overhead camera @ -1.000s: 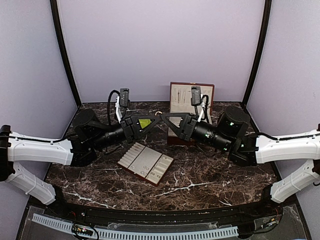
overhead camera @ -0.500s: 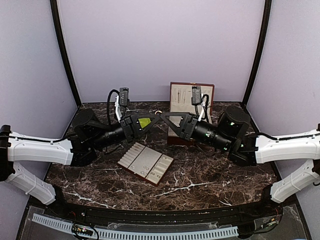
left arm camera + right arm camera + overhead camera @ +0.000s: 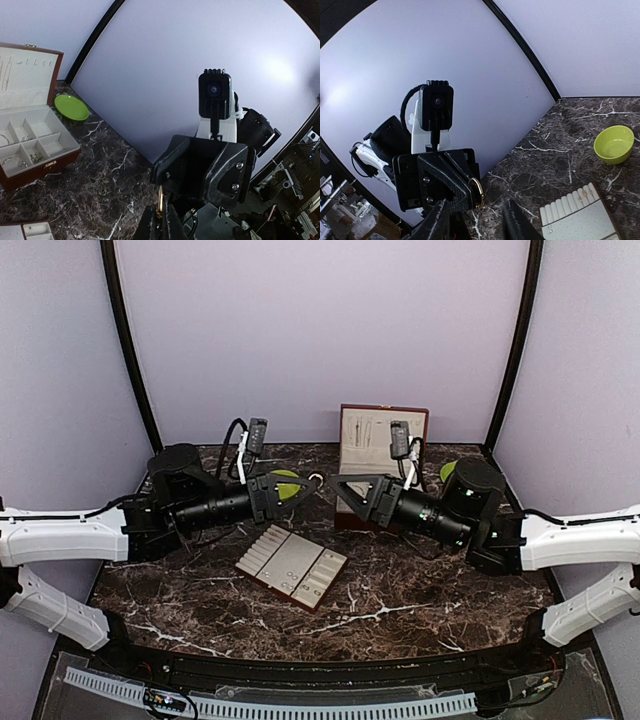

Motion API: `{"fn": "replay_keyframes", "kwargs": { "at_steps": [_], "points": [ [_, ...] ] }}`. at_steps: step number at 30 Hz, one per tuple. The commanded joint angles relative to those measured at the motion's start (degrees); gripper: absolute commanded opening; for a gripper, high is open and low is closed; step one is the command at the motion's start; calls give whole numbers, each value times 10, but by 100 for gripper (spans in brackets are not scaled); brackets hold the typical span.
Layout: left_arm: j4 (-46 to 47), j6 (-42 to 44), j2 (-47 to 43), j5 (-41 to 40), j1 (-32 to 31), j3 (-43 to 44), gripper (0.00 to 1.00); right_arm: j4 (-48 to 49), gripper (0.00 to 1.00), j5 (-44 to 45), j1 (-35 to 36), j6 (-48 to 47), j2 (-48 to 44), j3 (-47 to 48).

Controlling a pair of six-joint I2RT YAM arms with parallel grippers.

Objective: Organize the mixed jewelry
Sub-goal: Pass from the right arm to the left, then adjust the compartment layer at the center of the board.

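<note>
My left gripper (image 3: 303, 483) is shut on a thin gold-coloured hoop (image 3: 314, 480) and holds it in the air at mid-table. In the left wrist view the hoop (image 3: 160, 199) stands edge-on between the closed fingers (image 3: 150, 227). In the right wrist view the hoop (image 3: 477, 193) sticks out of the left gripper's tip (image 3: 462, 192). My right gripper (image 3: 341, 488) is open and empty, facing the left one a short way off; its fingers (image 3: 439, 220) partly spread. Tiny pieces lie in the compartments of the red-brown box (image 3: 31, 177).
The box stands open at the back (image 3: 384, 430). A cream-lined tray (image 3: 292, 567) lies in front of the grippers, with small pieces near its ring rolls (image 3: 580, 215). A lime-green bowl (image 3: 614, 143) sits behind the left gripper. A green plate (image 3: 71, 106) lies beside the box.
A small gap has opened between the grippers' tips, which met at mid-table before.
</note>
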Motion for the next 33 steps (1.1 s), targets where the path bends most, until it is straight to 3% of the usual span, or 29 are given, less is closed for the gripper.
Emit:
{"fn": "replay_keyframes", "kwargs": {
  "at_steps": [1,5,8,16,20,26,33],
  "points": [
    [-223,30,-28,31,31,39,0,-42,44,31,-20,-5,-43,-20],
    [-327,76,-27,93,85,46,0,-112,57,43,-45,-8,-52,-15],
    [-430,168,-14,109,122,74,0,-217,64,52,-72,2,-30,15],
    [-571,389,44,73,191,137,0,-444,76,99,-82,42,81,101],
    [-580,463,51,47,213,147,0,-496,75,110,-60,78,147,121],
    [-573,516,40,-27,215,140,0,-532,64,123,-25,133,223,150],
    [-480,525,-4,-61,216,41,0,-528,53,112,-14,149,288,188]
  ]
}}
